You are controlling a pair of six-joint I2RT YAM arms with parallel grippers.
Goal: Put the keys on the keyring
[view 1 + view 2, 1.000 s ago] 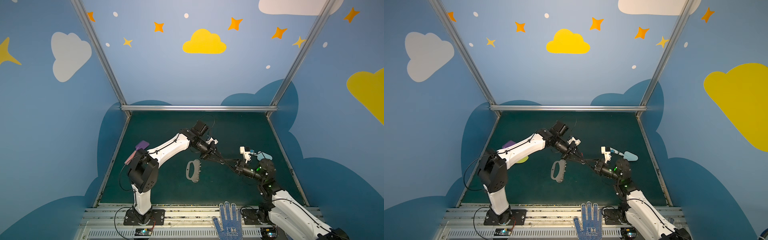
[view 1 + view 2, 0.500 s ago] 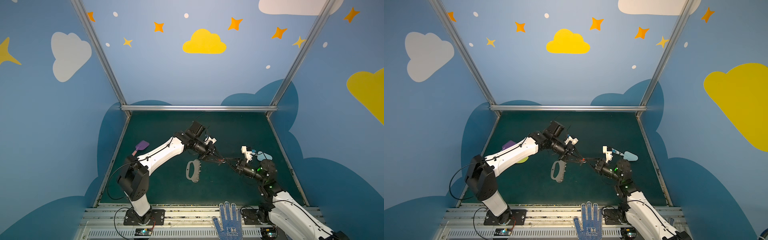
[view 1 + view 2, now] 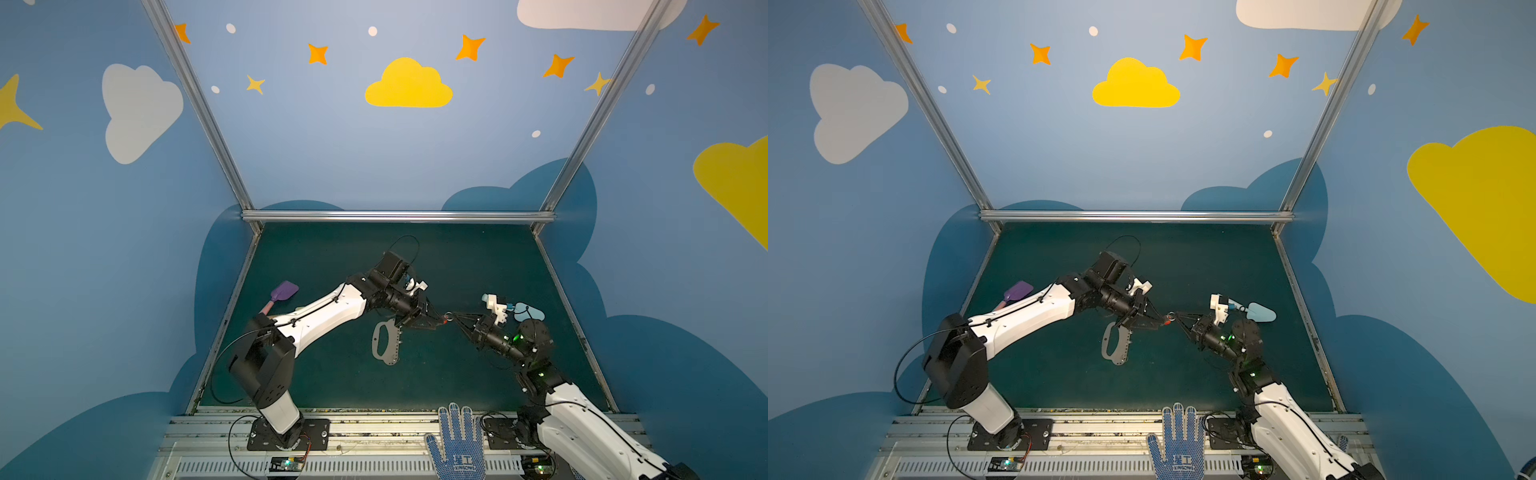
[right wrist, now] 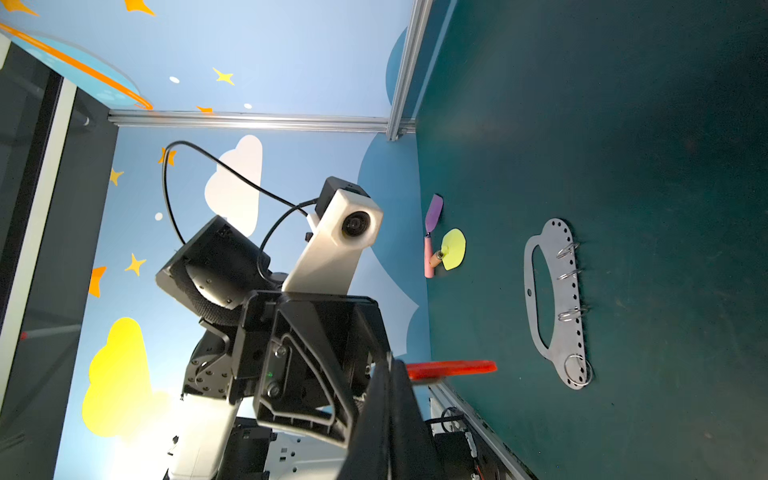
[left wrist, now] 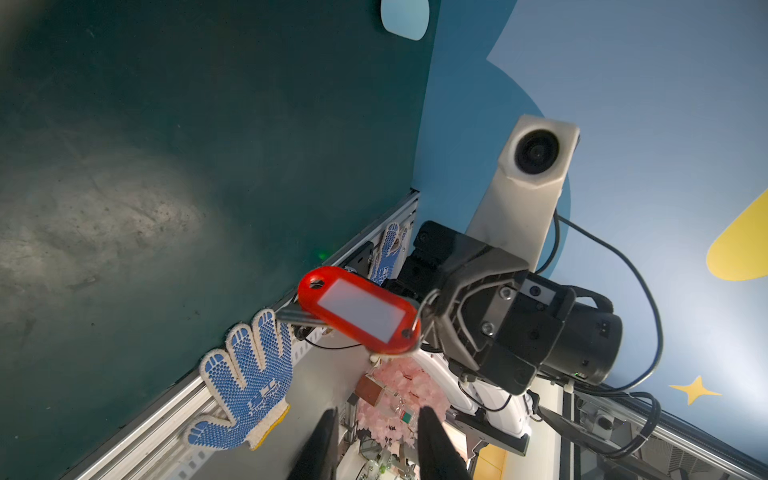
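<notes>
The keys hang in the air over the middle of the mat. In the left wrist view the red tag and a silvery key dangle from a split ring pinched by my right gripper, which is shut on them. My right gripper points left. My left gripper faces it tip to tip, open, with nothing between its fingers. The keyring, a flat grey plate with several split rings on its holed edge, lies on the mat below my left gripper.
A purple toy shovel lies at the mat's left edge, with a yellow one beside it. A light blue shovel lies at the right, behind my right wrist. A blue dotted glove rests on the front rail.
My left arm has leaned back and drawn its gripper a little to the left, away from the right one, and its jaws have widened a little. The right gripper still holds the keys in about the same place.
</notes>
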